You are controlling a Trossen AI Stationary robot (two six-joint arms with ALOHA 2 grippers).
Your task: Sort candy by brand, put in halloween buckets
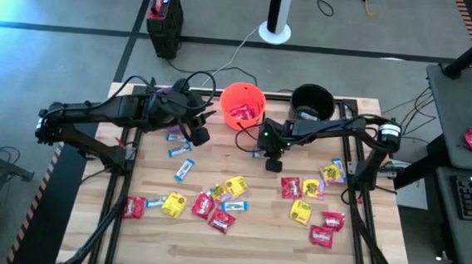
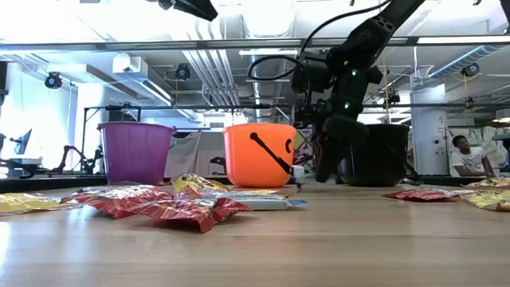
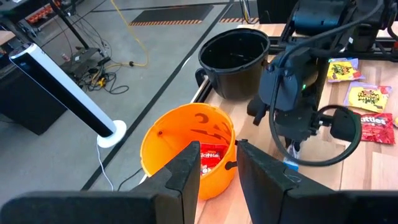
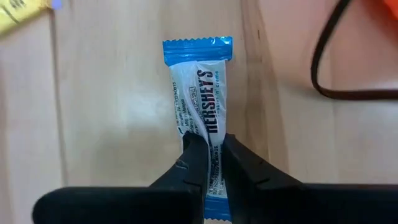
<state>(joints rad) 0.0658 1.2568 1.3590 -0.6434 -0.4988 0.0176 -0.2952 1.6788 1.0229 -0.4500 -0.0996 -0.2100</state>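
Observation:
My right gripper [image 4: 210, 163] stands low over the table in front of the orange bucket [image 1: 242, 105], shut on a blue-and-white Hershey's packet [image 4: 200, 81]. It also shows in the high view [image 1: 273, 161] and the low view [image 2: 325, 174]. My left gripper [image 3: 217, 168] is open and empty beside the orange bucket [image 3: 186, 146], on its left in the high view [image 1: 196, 128]. The black bucket [image 1: 311, 101] stands to the right of the orange one. The purple bucket [image 2: 134, 151] is mostly hidden under the left arm in the high view. Red packets lie in the orange bucket [image 3: 211, 157]. My right gripper pinches the Hershey's packet between its two fingers [image 4: 194, 158], across its width, a little off its middle [image 4: 210, 134]. The fingers come from above, pointing down. The packet is held just off the table, its far blue end [image 4: 198, 48] over the wood.
Red, yellow and blue-and-white packets lie scattered over the table's near half [image 1: 222, 206] and right side [image 1: 314, 200]; a few blue-and-white ones lie under the left arm [image 1: 181, 149]. A black cord [image 4: 336, 74] lies beside the held packet. A person sits beyond the table [image 2: 458, 153].

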